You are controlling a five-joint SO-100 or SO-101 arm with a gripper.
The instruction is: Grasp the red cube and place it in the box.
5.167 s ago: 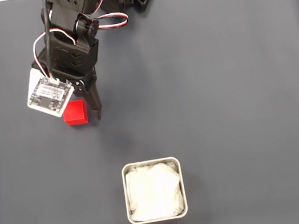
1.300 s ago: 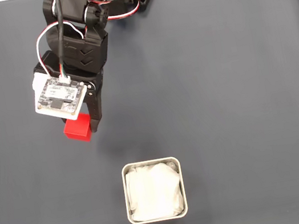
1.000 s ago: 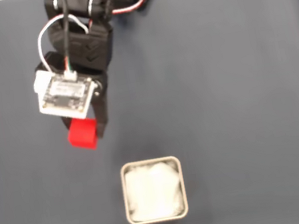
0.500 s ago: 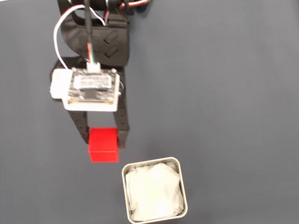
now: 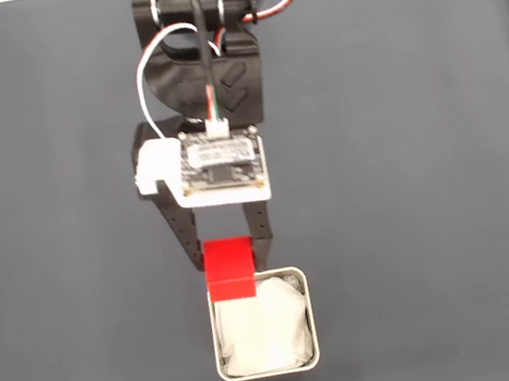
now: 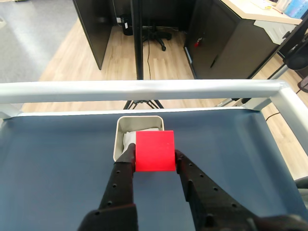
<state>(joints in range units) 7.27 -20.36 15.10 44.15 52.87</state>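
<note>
You are holding cube [image 5: 230,268] between closed fingers [image 6: 129,155], hovering at box [image 5: 309,339] near rim; releasing inside is remaining.

Nothing readable here as far as I can tell, no labels, brand names or numbers on anything. The circuit board [image 5: 220,165] riding on the arm has some tiny markings in the fixed view, but they're way too small to make out, and the red cube [image 6: 154,150] and the box [image 5: 299,286] both have plain faces.
</note>
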